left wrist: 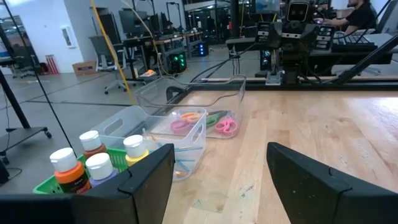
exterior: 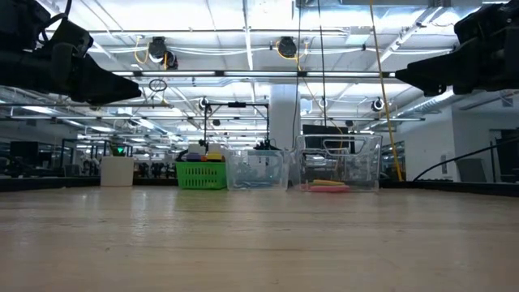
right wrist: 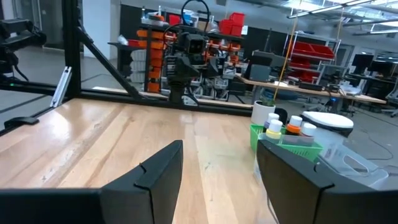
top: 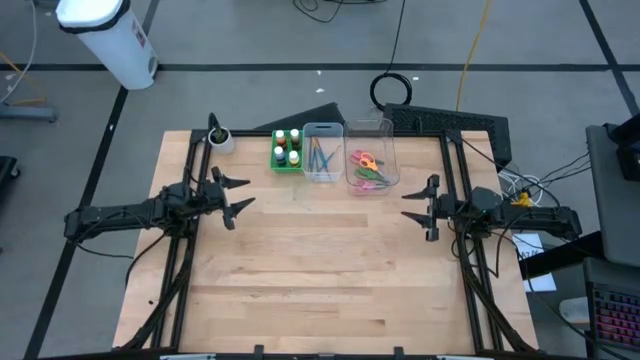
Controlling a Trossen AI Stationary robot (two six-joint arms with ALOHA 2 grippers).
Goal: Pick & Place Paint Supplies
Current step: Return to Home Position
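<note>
Along the far edge of the worktop (top: pixel 320 270) the paint supplies stand in a row. Small white-capped paint bottles (top: pixel 287 148) stand upright in a green tray (exterior: pixel 200 176). Just beside it, thin brushes (top: pixel 320 157) with blue and orange handles lie inside a clear bin (top: pixel 322 126). Next to that, scissors (top: pixel 368 170) with pink, orange and green handles lie in a second clear bin (top: pixel 385 140). A white cup (top: pixel 222 141) stands on the tray's other side, near the far left corner.

Both arms are well apart from these things and from each other. The left claw (top: pixel 240 196) hovers over the left side of the worktop, pointing inward. Its fingers are spread wide and nothing is between them. The right claw (top: pixel 420 200) hovers over the right side, facing the left one, with its fingers likewise parted and nothing in its grasp. From the low view both arms hang high above the wood, not touching it. The middle and near parts of the worktop show bare wood.
</note>
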